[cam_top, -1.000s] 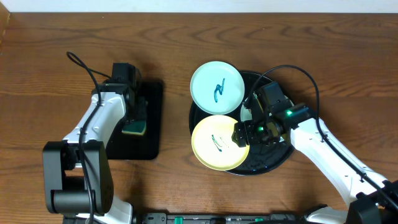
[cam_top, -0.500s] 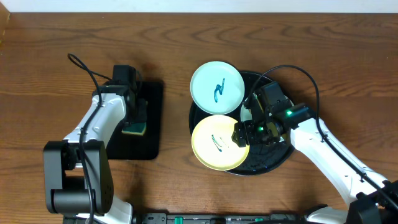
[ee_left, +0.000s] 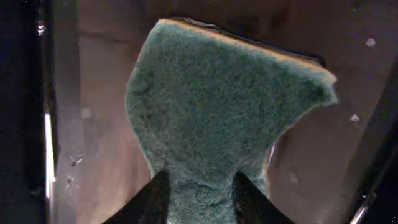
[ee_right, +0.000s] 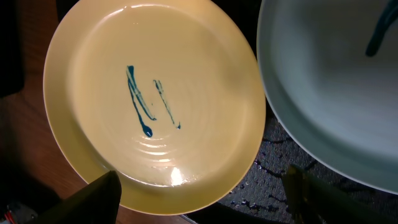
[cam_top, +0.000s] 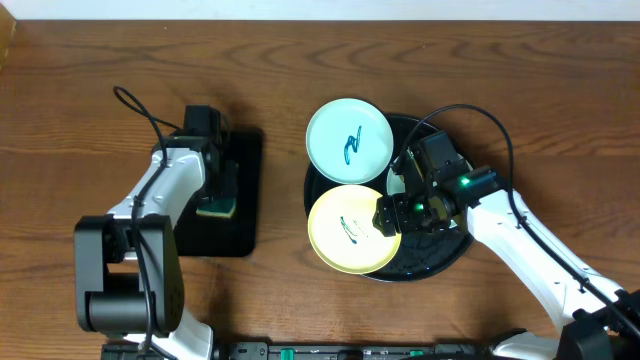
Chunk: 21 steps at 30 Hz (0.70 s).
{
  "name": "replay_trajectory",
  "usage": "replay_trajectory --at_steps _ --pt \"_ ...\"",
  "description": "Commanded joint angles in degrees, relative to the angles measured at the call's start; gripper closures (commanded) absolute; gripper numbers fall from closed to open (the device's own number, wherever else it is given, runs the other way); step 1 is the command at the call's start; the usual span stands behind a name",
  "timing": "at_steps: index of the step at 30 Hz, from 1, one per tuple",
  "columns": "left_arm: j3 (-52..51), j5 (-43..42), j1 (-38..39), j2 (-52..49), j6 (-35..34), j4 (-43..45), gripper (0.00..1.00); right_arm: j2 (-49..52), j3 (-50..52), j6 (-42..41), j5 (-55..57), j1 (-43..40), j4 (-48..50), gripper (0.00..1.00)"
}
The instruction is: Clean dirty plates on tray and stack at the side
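Green sponge [ee_left: 217, 112] between left fingers [ee_left: 155, 199]; right fingers [ee_right: 93, 199] spread over yellow plate [ee_right: 155, 99].

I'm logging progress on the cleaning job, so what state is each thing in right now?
Yellow plate: dirty, teal streaks, on tray.
Mint plate: dirty, teal scribble, overhanging tray's rim.
Third plate: mostly hidden.
Sponge: pinched, over small tray.
Left tool: shut on sponge.
Right tool: open, at yellow plate's edge.
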State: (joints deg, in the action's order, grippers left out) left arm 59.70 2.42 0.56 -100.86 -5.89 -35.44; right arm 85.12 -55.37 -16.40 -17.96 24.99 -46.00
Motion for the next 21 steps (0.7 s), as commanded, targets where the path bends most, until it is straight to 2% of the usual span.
replay_trajectory --at_steps 1,4,6,15,21 --pt "-0.63 -0.44 0.0 -2.25 0.0 -0.2 0.72 0.28 -1.09 -0.94 0.59 0.61 -0.07 0.18" --pt "-0.63 -0.44 0.0 -2.25 0.0 -0.2 0.81 0.28 -1.09 -0.94 0.59 0.61 -0.07 0.18" --pt "-0.63 -0.44 0.0 -2.25 0.0 -0.22 0.92 0.28 -1.09 -0.94 0.59 0.61 -0.07 0.18" --pt "-0.55 -0.39 0.0 -1.92 0.0 -0.44 0.93 0.28 -1.07 -0.94 0.61 0.61 -0.07 0.17" --pt "0.37 -0.17 -0.02 2.93 0.0 -1.44 0.93 0.28 -1.07 -0.92 0.63 0.59 -0.04 0.17"
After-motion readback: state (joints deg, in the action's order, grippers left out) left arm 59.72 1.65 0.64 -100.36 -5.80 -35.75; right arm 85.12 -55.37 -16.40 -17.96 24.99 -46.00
